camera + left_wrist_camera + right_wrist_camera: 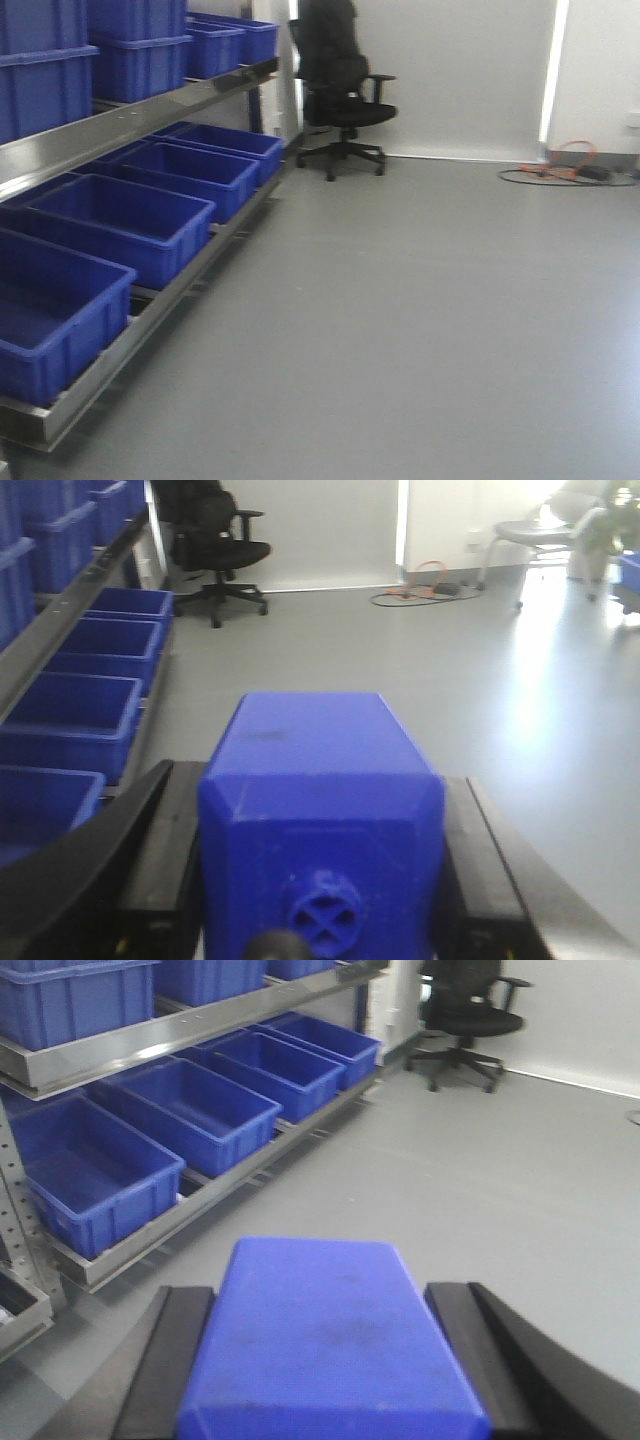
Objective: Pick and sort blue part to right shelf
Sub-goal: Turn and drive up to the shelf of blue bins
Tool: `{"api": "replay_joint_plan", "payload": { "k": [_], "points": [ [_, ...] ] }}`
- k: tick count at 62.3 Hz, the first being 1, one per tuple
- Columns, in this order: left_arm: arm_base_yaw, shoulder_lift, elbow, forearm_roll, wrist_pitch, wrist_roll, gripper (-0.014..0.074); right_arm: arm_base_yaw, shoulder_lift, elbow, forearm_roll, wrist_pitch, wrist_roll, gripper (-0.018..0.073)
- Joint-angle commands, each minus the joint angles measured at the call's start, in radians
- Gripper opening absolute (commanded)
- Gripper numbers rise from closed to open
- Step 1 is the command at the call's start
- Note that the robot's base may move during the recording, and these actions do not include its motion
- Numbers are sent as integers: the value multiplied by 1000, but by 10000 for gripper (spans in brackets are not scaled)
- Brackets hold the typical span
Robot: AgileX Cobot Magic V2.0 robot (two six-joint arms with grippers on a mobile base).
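The shelf [130, 118] with its blue bins [115, 225] stands on my left. My left jaws pinch a blue part [320, 770] between them. My right jaws clamp a second blue part [330, 1340]. Both parts are well apart from the shelf.

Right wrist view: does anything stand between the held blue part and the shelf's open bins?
Nothing visible does. The right gripper holds the blue part, and only bare grey floor separates it from the shelf and its open-top bins. The office chair stands beyond the shelf's far end.
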Motion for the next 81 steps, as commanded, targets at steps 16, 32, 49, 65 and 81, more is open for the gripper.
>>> {"api": "replay_joint_plan", "payload": {
  "k": [16,32,49,65,81],
  "points": [
    [-9,15,-26,13,-92,-9,312,-2,15,-29,-22,-90,-6,278],
    [-9,15,-26,13,-92,-9,312,-2,15,-29,-22,-90,-6,278],
    [-9,15,-26,13,-92,-9,312,-2,15,-29,-22,-90,-6,278],
    [-9,15,-26,13,-92,-9,312,-2,15,-29,-22,-90,-6,278],
    [-9,15,-26,13,-92,-9,312,-2,15,-29,-22,-90,-6,278]
  ]
}}
